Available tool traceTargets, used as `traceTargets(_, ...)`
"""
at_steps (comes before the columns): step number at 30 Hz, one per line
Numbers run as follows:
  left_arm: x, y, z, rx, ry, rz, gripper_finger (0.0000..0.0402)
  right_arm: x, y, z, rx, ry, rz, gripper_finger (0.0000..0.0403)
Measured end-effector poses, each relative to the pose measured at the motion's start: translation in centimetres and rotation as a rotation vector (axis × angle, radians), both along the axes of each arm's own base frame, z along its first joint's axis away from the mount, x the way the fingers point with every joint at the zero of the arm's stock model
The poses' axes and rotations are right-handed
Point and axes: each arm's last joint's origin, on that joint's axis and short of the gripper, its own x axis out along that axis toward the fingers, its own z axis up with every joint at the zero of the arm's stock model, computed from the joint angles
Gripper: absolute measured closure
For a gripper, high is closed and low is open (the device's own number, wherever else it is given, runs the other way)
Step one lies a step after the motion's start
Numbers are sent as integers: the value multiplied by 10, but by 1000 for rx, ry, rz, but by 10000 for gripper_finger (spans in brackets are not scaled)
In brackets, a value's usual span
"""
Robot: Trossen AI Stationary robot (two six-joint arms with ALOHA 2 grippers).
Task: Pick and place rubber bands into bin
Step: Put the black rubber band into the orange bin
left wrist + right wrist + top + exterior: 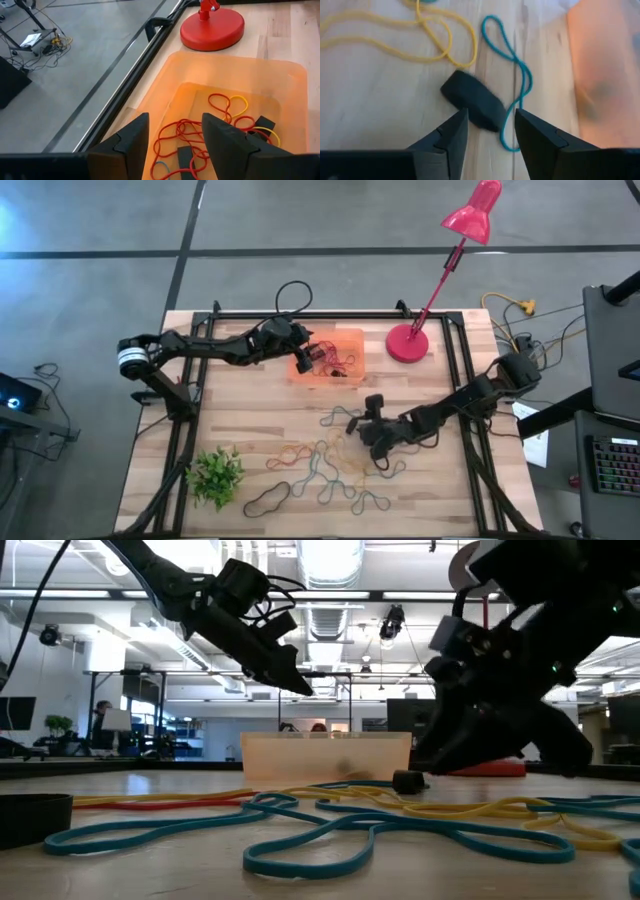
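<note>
The orange translucent bin (pixel 345 340) sits at the table's far middle, with red, yellow and black rubber bands (pixel 227 107) lying in it. My left gripper (pixel 172 122) hovers open over the bin's left end (pixel 270 755) and holds nothing. Many more rubber bands (pixel 320 465), blue, yellow, orange and black, lie tangled on the table's near half. My right gripper (pixel 490 112) is open just above the table, near of the bin. A flat black band (pixel 472 100) and a blue band (pixel 517 95) lie on the wood just ahead of its fingertips.
The red lamp base (pixel 407 343) stands right of the bin, its stem leaning to the far right. A small green plant (pixel 215 473) sits at the near left. A black band (pixel 268 500) lies near the near edge. Dark rails (pixel 200 410) run along the table's sides.
</note>
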Motion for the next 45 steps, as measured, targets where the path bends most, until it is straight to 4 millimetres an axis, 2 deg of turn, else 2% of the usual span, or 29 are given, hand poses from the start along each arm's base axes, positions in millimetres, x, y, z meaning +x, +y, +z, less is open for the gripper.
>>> traceTargets(5, 0, 0, 0, -1, -1, -1, 234, 2, 1, -8, -14, 28, 4, 252)
traceTargets(29, 0, -1, 0, -29, -16, -9, 234, 8, 1, -3, -15, -21, -7, 263)
traceTargets(41, 3, -7, 2, -30, -22, -33, 234, 10, -2, -3, 4, -20, -17, 308)
traceTargets(45, 4, -8, 2, -29, -25, -36, 234, 12, -4, -10, 21, -5, -11, 318)
